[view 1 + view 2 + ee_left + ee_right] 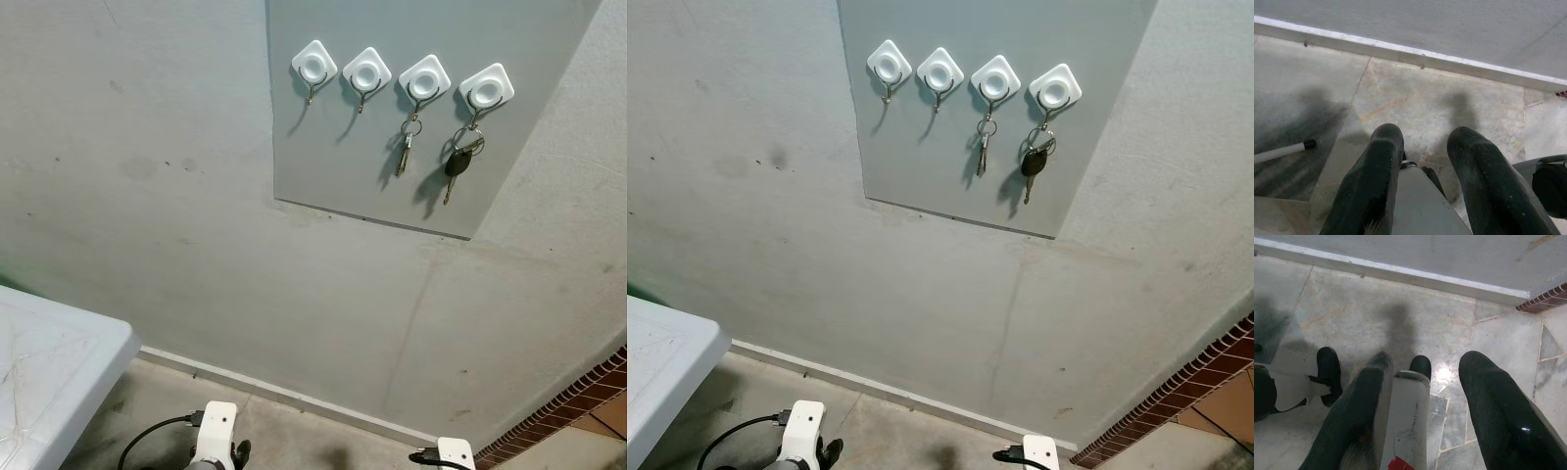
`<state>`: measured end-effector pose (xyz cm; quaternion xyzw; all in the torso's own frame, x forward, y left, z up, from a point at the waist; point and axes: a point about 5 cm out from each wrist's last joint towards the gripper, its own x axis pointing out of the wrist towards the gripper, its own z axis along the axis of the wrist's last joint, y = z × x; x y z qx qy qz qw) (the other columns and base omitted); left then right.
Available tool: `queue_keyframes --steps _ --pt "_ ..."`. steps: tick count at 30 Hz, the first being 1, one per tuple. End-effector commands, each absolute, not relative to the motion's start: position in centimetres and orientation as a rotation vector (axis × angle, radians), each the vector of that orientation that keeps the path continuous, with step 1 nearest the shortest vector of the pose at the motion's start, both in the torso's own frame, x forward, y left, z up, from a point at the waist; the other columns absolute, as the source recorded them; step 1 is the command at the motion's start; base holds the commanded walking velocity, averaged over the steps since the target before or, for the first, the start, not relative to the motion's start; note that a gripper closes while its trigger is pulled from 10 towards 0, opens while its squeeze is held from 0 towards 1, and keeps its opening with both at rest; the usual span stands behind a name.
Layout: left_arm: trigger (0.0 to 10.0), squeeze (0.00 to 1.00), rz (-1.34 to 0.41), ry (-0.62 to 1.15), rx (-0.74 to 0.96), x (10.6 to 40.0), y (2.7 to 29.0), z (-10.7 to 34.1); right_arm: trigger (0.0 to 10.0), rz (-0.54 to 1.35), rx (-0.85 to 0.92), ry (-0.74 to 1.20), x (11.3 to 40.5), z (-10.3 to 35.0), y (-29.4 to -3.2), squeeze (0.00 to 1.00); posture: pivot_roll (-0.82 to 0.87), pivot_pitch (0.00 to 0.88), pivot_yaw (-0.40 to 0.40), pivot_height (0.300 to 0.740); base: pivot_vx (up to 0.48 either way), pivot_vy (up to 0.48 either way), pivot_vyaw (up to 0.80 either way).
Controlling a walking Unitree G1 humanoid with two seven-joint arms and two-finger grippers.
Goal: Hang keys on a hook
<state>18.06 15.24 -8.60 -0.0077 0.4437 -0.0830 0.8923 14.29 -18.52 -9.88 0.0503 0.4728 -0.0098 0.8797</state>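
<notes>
Up on the wall, a grey panel [333,157] carries four white hooks in a row; first hook [314,66] and second hook [366,71] are bare; third hook [424,80] holds a small silver key [405,149] on a ring; fourth hook [487,90] holds the black-headed keys [457,162], hanging free against the panel, just beside the silver key; both arms hang low near the floor [1449,103], well apart from the hooks; left hand [1425,152] released, fingers spread, nothing between them, pointing at the floor by the skirting; right hand [1422,382] likewise released and empty over the floor tiles; white worktop [59,362] corner at the robot's left; brick edging [578,392] low at the right.
</notes>
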Motion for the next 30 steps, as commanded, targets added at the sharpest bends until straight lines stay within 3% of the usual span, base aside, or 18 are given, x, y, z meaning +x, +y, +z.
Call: queue_keyframes --steps 1,30 --pt "10.0 0.00 -0.177 0.930 -0.005 18.03 15.45 -8.62 10.0 -0.024 0.116 0.982 14.41 -9.83 -18.54 0.00 0.05 0.000 -0.005 0.736 0.000 0.000 0.00" --pt "10.0 0.00 -0.185 0.935 -0.004 17.91 15.28 -8.69 10.0 -0.025 0.117 0.981 14.48 -9.81 -18.58 0.00 0.06 0.000 -0.008 0.736 0.000 0.000 0.00"
